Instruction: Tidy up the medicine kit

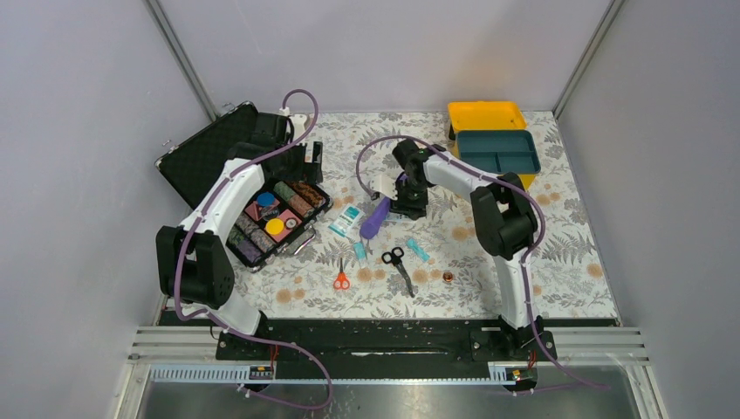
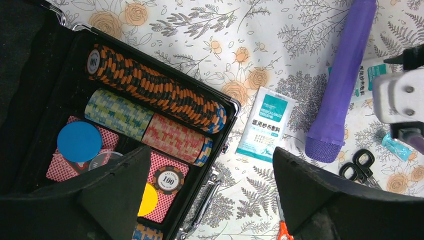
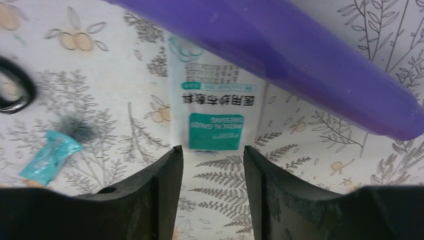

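The medicine kit (image 1: 485, 116) sits open at the upper right of the overhead view, its yellow lid laid back and its teal tray nearer the arms; what lies in the tray's compartments is too small to tell. The right gripper (image 3: 212, 150) is low over the floral table (image 1: 558, 253) at the centre of that view, well apart from the kit. In its wrist view the fingers (image 3: 167, 185) stand partly apart with bare table top between them. The near edge of a white and teal gauze packet (image 3: 215, 112) lies right at their tips, and I cannot tell whether they touch it. A purple tool (image 3: 300, 55) crosses the top of that frame, covering the packet's far end, its own left end cut off. A teal sachet (image 3: 50, 155) lies lower left, and a black scissors handle (image 3: 10, 90) is cut by the left edge.

The left gripper (image 2: 210, 155) hangs with fingers wide apart, holding nothing, over a corner of a black case (image 2: 30, 75) of chips (image 2: 155, 95); its fingers hide the case's lower part. Orange scissors (image 2: 284, 232) show only partly at the bottom edge
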